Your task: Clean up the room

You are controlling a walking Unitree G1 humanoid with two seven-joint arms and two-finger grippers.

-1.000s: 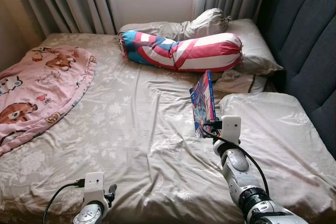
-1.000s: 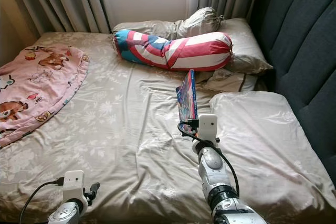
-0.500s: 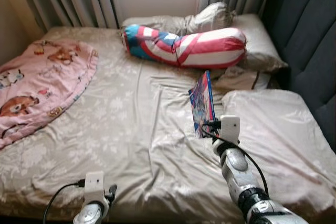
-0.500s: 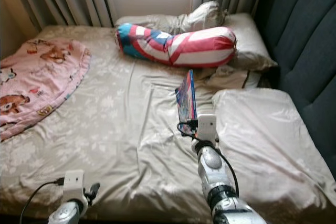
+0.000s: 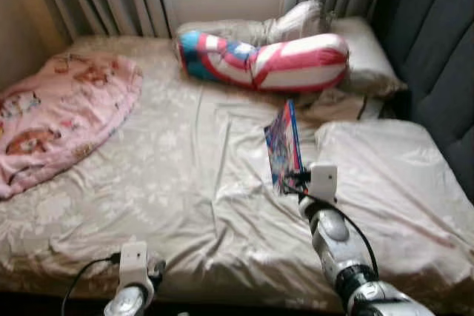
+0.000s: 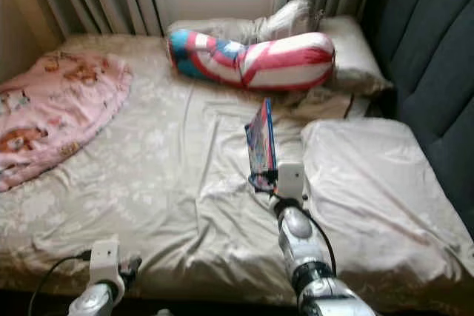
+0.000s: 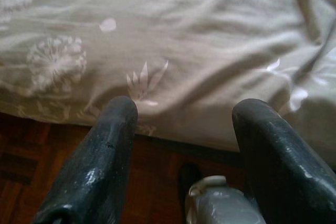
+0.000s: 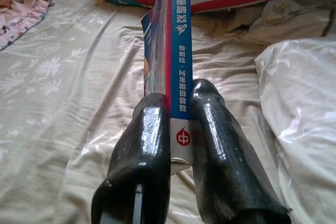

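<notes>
A thin blue book [image 5: 285, 146] with a colourful cover stands on edge above the middle of the bed [image 5: 185, 175], held upright. My right gripper [image 8: 178, 114] is shut on the book [image 8: 177, 56] at its spine end, one black finger [image 8: 149, 135] on each side. My right arm [image 5: 333, 242] reaches forward from the lower right. My left gripper [image 7: 184, 114] hangs low at the bed's front edge, open, with nothing between its fingers [image 7: 113, 129]; wooden floor shows below it.
A red, white and blue bolster [image 5: 266, 61] lies along the far side of the bed by beige pillows [image 5: 363, 53]. A large pillow [image 5: 392, 175] lies to the right of the book. A pink cartoon blanket [image 5: 59, 112] is bunched at the left. Dark padded headboard [image 5: 437, 49] on the right, curtains behind.
The whole picture has shifted, showing more of the bed's front edge: the camera has moved back. The book stays in my right gripper, upright as before.
</notes>
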